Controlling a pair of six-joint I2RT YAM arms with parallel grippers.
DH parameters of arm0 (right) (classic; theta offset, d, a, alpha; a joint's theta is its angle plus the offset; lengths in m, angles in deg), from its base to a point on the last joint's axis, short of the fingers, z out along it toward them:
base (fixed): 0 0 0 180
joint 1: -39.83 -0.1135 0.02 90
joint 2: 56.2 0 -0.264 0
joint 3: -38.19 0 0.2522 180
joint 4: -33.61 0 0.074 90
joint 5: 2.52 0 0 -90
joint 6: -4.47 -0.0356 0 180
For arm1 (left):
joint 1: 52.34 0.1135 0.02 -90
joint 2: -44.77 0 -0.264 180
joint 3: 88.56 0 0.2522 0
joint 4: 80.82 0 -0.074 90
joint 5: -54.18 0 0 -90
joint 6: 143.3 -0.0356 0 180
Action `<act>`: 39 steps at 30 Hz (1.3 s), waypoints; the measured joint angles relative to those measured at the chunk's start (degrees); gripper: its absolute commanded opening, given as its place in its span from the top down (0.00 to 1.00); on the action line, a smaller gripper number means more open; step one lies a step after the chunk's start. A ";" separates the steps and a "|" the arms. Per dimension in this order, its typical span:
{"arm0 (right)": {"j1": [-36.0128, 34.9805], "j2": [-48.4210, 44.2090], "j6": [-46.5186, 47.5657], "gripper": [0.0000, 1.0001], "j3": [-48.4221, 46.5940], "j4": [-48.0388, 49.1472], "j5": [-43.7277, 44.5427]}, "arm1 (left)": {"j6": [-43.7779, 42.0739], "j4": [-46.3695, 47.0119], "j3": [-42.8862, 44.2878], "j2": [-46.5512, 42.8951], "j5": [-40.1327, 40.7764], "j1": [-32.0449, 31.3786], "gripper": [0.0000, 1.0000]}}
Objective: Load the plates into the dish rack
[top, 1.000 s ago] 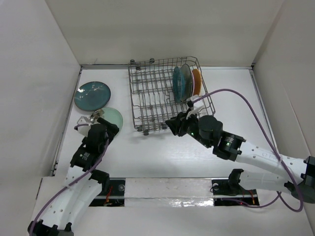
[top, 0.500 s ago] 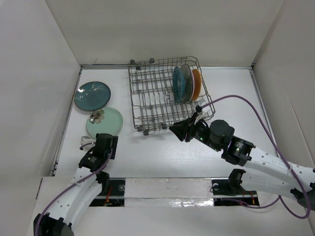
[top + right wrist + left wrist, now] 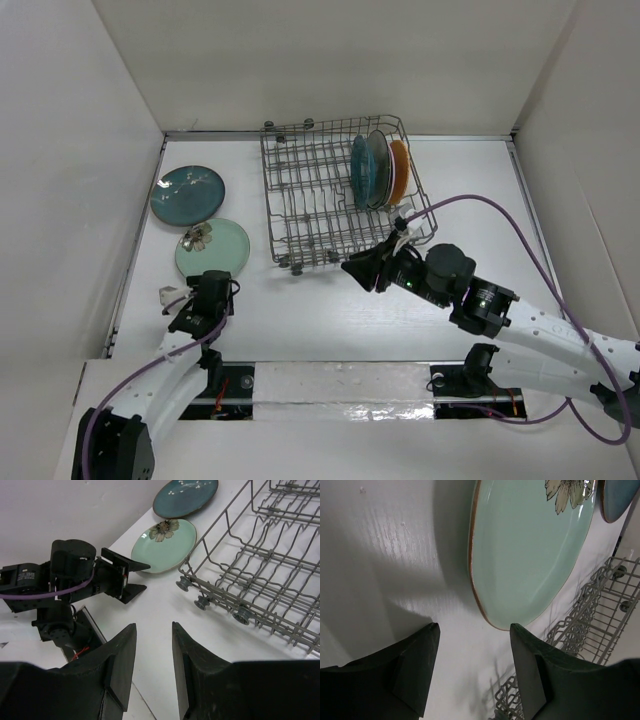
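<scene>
Just beyond the parted left fingers [image 3: 415, 665] lies the pale mint plate [image 3: 530, 555]; the right fingers [image 3: 117, 665] are parted too

1. The dish rack [image 3: 305, 195] sits at the middle rear of the surface [image 3: 480, 190].
2. Four plates [image 3: 378, 170] stand upright at the rack's right end.
3. Left of the rack, a rear plate [image 3: 187, 193] and a front plate [image 3: 215, 255] lie flat, just beside each other.
4. The left tool [image 3: 473, 627] is before the front plate.
5. The right tool [image 3: 153, 627] is before the rack's near right corner.
</scene>
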 measured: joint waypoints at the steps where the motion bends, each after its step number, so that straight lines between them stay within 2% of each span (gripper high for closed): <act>1: 0.07 -0.04 0.00 0.60 0.00 -0.11 0.00 | 0.33 0.83 -0.20 0.33 0.00 0.24 0.46; 7: 0.72 -0.31 0.00 0.60 0.04 -0.20 -0.11 | 2.71 4.66 -2.32 0.59 1.14 0.63 0.53; 12: 0.74 -0.31 -0.02 0.61 0.15 -0.22 -0.39 | 4.52 9.99 -5.33 1.11 2.40 1.05 0.69; 20: 0.74 -0.31 -0.24 0.62 0.72 -0.20 -1.46 | 5.31 12.50 -5.99 3.34 4.42 1.09 0.75; 24: 0.74 -0.35 -0.46 0.63 0.74 -0.15 -1.84 | 5.60 14.51 -6.05 4.15 5.57 1.11 1.00; 30: 0.74 -1.22 -0.46 0.63 0.83 -0.22 -1.90 | 4.70 11.04 -6.14 -0.66 5.84 1.31 1.00; 36: 0.74 -1.88 -0.46 0.63 0.83 -0.20 -1.90 | -0.11 0.66 -6.93 -16.24 4.11 1.36 1.00; 39: 0.74 -1.88 -0.48 0.63 0.83 -0.20 -1.90 | -3.21 -6.38 -4.42 -19.58 3.48 1.36 1.00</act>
